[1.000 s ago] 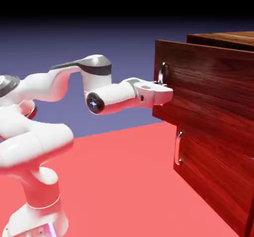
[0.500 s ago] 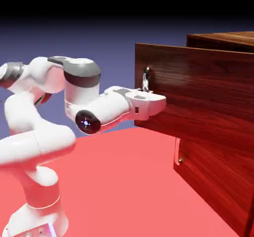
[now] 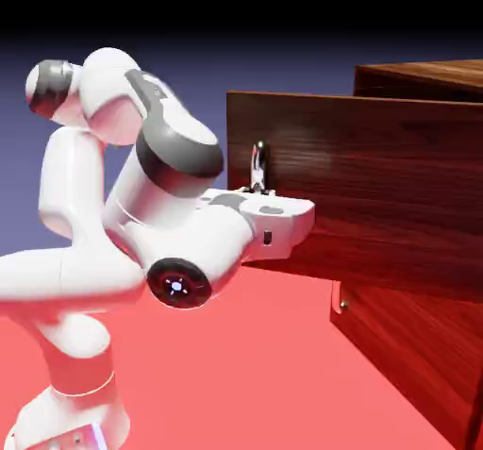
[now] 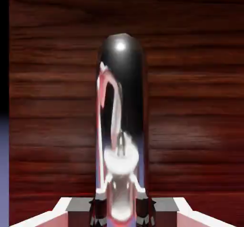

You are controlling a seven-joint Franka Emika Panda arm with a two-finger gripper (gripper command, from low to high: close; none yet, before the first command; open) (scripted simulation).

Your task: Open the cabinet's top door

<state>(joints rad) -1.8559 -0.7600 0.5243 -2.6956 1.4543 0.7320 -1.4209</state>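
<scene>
Nearest the exterior camera: white robot arm (image 3: pixel 123 250), folded low over the red table (image 3: pixel 245 382), elbow high, forearm reaching toward the picture's right.

Next: the pincer (image 3: pixel 260 191), at the end of the white hand, pressed against the front of the top door. Fingers together, clamped on the handle (image 3: pixel 258 165). Hand view: the handle (image 4: pixel 121 126) fills the middle as a tall, glossy, rounded bar, its foot between the two grey fingertips (image 4: pixel 97 211) at the bottom edge.

Behind the pincer: top door (image 3: pixel 377 193), dark red-brown wood grain, swung out from the cabinet, its handle edge toward the arm and its free edge well clear of the cabinet front.

Below it: lower panel (image 3: pixel 415 354), flush with the body, its small silver handle (image 3: pixel 340 299) partly hidden under the open door.

Farthest: cabinet (image 3: pixel 424 75), standing at the table's right side.
</scene>
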